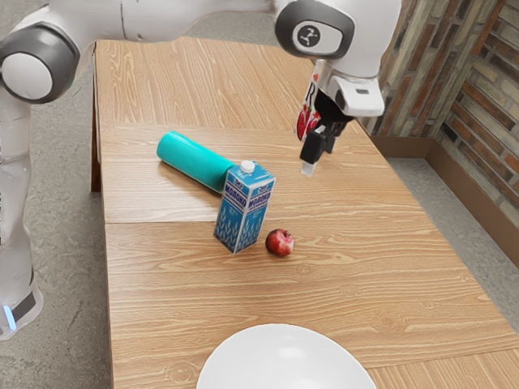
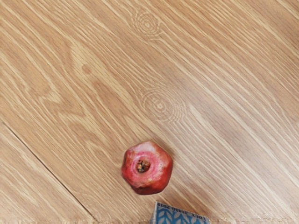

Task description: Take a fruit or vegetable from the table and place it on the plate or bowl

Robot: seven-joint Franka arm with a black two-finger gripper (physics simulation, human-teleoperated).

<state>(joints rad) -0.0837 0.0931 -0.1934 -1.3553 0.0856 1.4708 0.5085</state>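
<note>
A red pomegranate (image 1: pixel 280 242) lies on the wooden table just to the exterior view's right of a blue milk carton. In the wrist view the pomegranate (image 2: pixel 146 168) shows its crown, right beside the carton's corner. A white plate (image 1: pixel 284 356) sits at the table's near edge, with nothing on it. My gripper (image 1: pixel 315 159) hangs high above the table, behind the pomegranate and a little toward the exterior view's right. Its fingers stand apart with nothing between them.
The blue and white milk carton (image 1: pixel 243 207) stands upright, and its corner shows in the wrist view (image 2: pixel 180 215). A teal cylinder (image 1: pixel 195 160) lies on its side behind it. A red and white object (image 1: pixel 305 120) is partly hidden behind my hand. Bare wood (image 1: pixel 389 267) spreads right of the pomegranate.
</note>
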